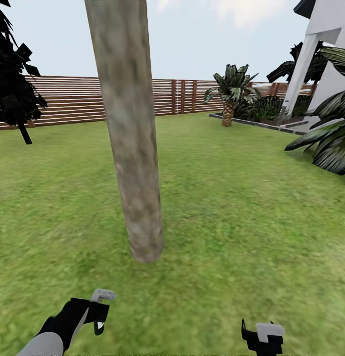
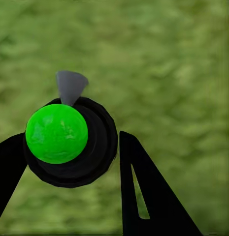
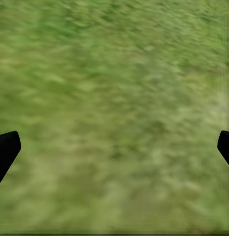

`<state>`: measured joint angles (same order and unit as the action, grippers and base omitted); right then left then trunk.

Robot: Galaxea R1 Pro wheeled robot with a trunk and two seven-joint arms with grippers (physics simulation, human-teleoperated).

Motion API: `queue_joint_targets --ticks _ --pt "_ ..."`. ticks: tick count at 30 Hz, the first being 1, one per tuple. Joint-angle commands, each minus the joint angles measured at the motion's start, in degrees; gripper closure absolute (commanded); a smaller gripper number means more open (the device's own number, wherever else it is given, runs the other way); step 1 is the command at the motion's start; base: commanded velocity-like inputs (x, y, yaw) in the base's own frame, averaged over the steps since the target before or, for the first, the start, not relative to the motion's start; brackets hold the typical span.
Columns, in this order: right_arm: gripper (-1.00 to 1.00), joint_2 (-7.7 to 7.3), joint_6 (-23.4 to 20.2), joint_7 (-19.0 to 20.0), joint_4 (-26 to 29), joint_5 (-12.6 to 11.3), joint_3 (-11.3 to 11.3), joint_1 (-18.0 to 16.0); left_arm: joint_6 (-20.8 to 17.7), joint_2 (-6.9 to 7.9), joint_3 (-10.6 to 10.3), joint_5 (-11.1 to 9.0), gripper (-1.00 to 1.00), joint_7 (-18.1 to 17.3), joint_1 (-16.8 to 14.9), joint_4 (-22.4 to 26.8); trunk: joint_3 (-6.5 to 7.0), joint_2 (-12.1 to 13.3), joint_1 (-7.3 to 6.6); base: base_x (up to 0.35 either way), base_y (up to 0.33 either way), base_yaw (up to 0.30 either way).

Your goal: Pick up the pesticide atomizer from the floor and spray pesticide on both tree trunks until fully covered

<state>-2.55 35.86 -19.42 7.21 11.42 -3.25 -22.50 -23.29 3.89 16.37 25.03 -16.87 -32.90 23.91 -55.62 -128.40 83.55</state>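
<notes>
Trunk (image 1: 130, 133): mottled grey-brown column, centre-left of the head view, slightly leaning, rising from the lawn (image 1: 241, 207) past the top edge; foliage out of frame.

Atomizer (image 2: 70, 142): in the left wrist view a round black body with a bright green ball on top and a grey cone nozzle, seen from above against grass. Contents cannot be told.

Left hand (image 2: 70, 162): black fingers (image 2: 144, 191) either side of the atomizer, clamped on it; in the head view it sits at lower left (image 1: 96, 311).

Right hand (image 3: 114, 147): fingertips at the far left and right edges of its wrist view, wide apart, grass between them; lower right in the head view (image 1: 264, 338).

Fence (image 1: 68, 101): brown slats across the background.

Palm (image 1: 232, 91): small, upper right, beside a white building (image 1: 323, 54).

Black-leaved tree (image 1: 14, 84): upper left edge.
</notes>
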Motion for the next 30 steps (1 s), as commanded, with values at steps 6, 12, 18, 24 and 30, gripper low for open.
queue_joint_targets --ticks 6,12,18,24,30 --pt "-1.00 0.00 0.00 0.00 0.00 0.00 0.01 0.00 -0.10 -2.08 -0.01 0.01 1.00 0.01 -1.66 0.15 0.00 0.00 0.00 -0.016 0.000 -0.002" --pt "-1.00 0.00 0.00 0.00 0.00 0.00 0.00 0.00 -0.60 -2.50 0.04 0.09 1.00 0.09 -3.85 0.41 0.00 0.00 0.00 0.000 0.000 0.000" --pt "-1.00 0.00 0.00 0.00 0.00 0.00 0.00 0.00 -0.65 0.88 0.29 -0.20 1.00 0.14 -3.95 1.62 0.00 0.00 0.00 0.000 0.000 0.000" --pt "-1.00 0.00 -0.01 0.00 0.05 0.00 0.01 0.00 -0.82 -6.48 -0.04 0.01 1.00 0.10 -6.13 1.78 0.00 0.00 0.00 0.000 0.000 0.000" --pt "-1.00 0.00 -0.02 0.00 0.09 0.00 0.00 0.00 -0.82 -0.63 0.42 -0.22 1.00 0.03 -6.68 1.85 0.00 0.00 0.00 0.000 0.000 -0.134"
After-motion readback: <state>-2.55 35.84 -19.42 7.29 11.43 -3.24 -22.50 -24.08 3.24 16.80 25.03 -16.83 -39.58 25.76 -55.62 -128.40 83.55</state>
